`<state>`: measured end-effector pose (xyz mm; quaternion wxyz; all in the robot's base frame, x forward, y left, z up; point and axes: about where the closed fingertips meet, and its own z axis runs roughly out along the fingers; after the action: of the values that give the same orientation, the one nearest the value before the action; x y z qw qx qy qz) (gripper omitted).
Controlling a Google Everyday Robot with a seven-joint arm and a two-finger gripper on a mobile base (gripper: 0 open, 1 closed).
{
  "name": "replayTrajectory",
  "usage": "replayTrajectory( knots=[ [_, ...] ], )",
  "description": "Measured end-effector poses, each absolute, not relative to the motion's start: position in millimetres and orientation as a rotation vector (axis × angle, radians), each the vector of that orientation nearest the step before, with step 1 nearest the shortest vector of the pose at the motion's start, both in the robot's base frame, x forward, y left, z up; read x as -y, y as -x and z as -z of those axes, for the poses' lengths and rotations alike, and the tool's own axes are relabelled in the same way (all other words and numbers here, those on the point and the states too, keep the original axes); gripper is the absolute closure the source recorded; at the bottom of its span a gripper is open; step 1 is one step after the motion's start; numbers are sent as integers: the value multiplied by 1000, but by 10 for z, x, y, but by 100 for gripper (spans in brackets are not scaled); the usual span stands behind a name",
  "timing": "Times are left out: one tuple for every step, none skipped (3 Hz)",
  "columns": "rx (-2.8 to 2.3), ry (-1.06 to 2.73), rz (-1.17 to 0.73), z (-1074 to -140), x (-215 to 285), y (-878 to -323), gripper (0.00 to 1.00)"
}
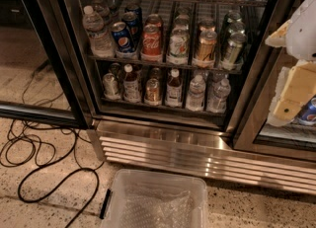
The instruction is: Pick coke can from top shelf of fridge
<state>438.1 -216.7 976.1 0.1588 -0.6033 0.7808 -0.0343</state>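
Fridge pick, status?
Hand at right edge by the fridge door frame, not at cans. Red Coke can on middle visible rack, untouched. Plastic bin on floor below.

Hand [289, 98] at right edge, angled downward

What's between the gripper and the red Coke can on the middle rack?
Camera view: right of the Coke can, three rows of cans, then a black post; the gripper is at the right edge.
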Motion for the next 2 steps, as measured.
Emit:
replayTrajectory(
  knots=[
    [-2232, 1725, 98, -9761, 2167, -4381, 0],
    [-2201, 1596, 21, -9896, 1966, -4686, 0]
  ],
)
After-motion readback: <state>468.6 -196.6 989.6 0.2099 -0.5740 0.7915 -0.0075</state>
